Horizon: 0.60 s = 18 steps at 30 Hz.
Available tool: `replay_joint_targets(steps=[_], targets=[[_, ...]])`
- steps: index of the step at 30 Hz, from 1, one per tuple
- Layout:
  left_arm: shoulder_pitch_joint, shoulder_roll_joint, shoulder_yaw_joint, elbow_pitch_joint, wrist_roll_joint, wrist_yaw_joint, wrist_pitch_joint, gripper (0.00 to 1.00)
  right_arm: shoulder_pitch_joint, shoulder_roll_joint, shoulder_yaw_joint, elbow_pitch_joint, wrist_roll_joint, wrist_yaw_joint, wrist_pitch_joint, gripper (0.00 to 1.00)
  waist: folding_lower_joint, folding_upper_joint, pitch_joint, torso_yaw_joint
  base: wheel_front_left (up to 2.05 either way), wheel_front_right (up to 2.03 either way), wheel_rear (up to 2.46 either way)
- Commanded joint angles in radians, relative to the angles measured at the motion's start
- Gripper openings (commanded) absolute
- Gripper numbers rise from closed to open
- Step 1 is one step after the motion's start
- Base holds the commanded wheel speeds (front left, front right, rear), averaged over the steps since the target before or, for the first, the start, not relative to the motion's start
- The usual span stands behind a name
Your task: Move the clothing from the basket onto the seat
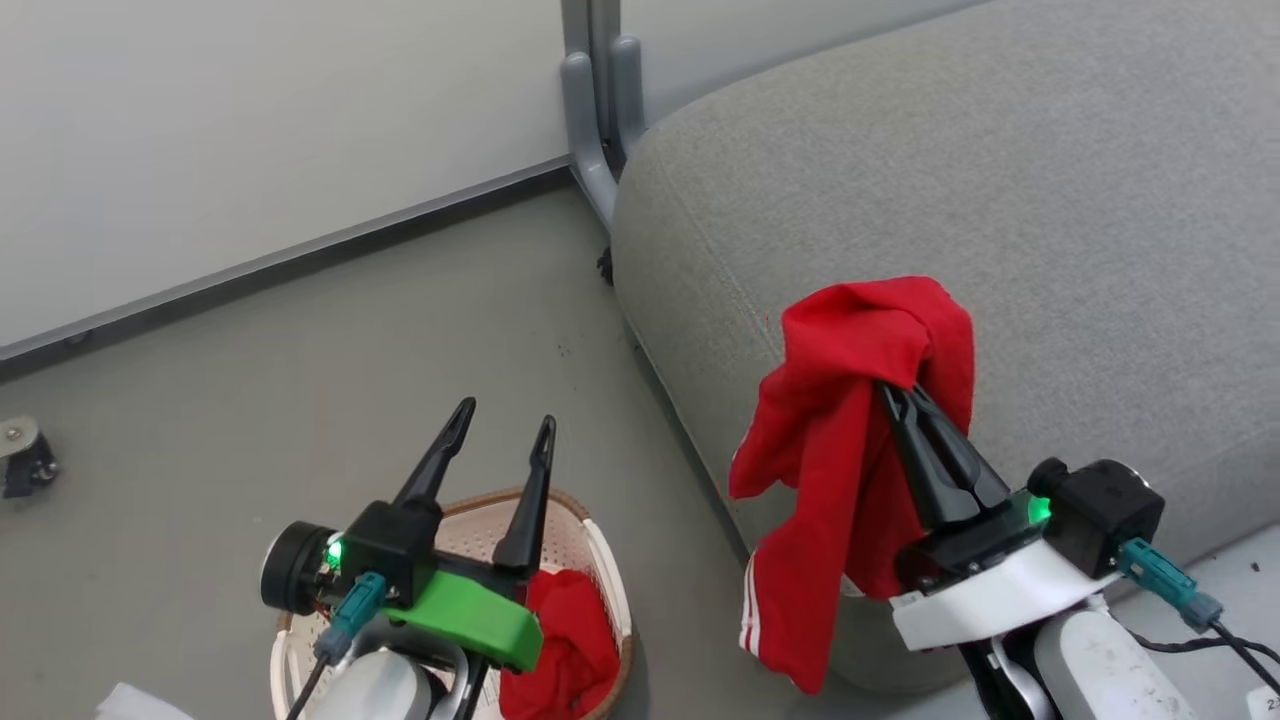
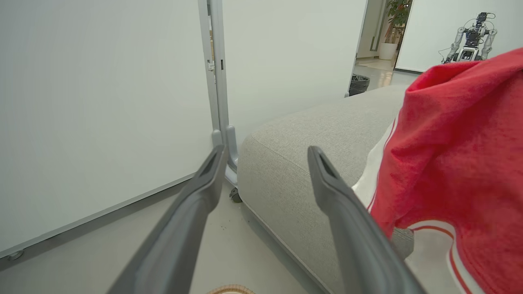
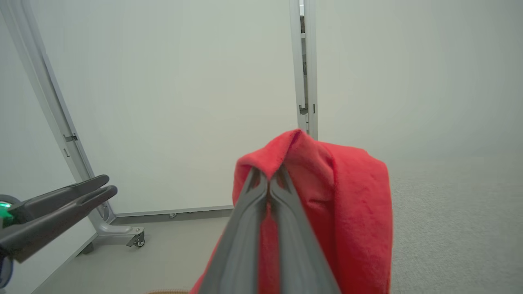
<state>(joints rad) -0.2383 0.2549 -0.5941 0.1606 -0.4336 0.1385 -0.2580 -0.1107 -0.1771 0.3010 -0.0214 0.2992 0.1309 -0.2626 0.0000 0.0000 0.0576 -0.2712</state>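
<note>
My right gripper (image 1: pixel 893 390) is shut on a red garment (image 1: pixel 840 440) with white stripes, held up over the front edge of the light-grey seat (image 1: pixel 1000 200). The cloth drapes over the fingertips and hangs down the cushion's side; the right wrist view shows the same garment (image 3: pixel 327 196) folded over the closed gripper (image 3: pixel 267 179). My left gripper (image 1: pixel 505 418) stands open and empty above the cream basket (image 1: pixel 600 560), where a second red garment (image 1: pixel 565 640) lies. From the left wrist, its open gripper (image 2: pixel 265 157) frames the seat (image 2: pixel 310 134) with the held garment (image 2: pixel 457 151) at right.
A grey partition post with a caster foot (image 1: pixel 590 130) stands against the white wall at the seat's left corner. Bare grey floor (image 1: pixel 300 350) spreads left of the seat. A small caster (image 1: pixel 25 455) sits at the far left. Another robot (image 2: pixel 470 36) stands far off.
</note>
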Motion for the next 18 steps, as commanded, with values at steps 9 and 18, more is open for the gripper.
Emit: replay_joint_targets(steps=[9,18], targets=[[0.094,0.026,0.078,-0.076,0.046,0.013,-0.006,1.0,0.06,-0.013,-0.084,-0.145,-0.017,0.0,-0.003,0.0,0.0,0.0,0.092,-0.132,0.0,0.0,0.0],[0.002,0.053,0.057,-0.114,0.096,-0.039,0.022,1.0,-0.08,-0.085,-0.171,-0.18,-0.019,0.0,-0.003,0.0,0.0,0.0,0.256,-0.09,0.0,0.0,0.0]])
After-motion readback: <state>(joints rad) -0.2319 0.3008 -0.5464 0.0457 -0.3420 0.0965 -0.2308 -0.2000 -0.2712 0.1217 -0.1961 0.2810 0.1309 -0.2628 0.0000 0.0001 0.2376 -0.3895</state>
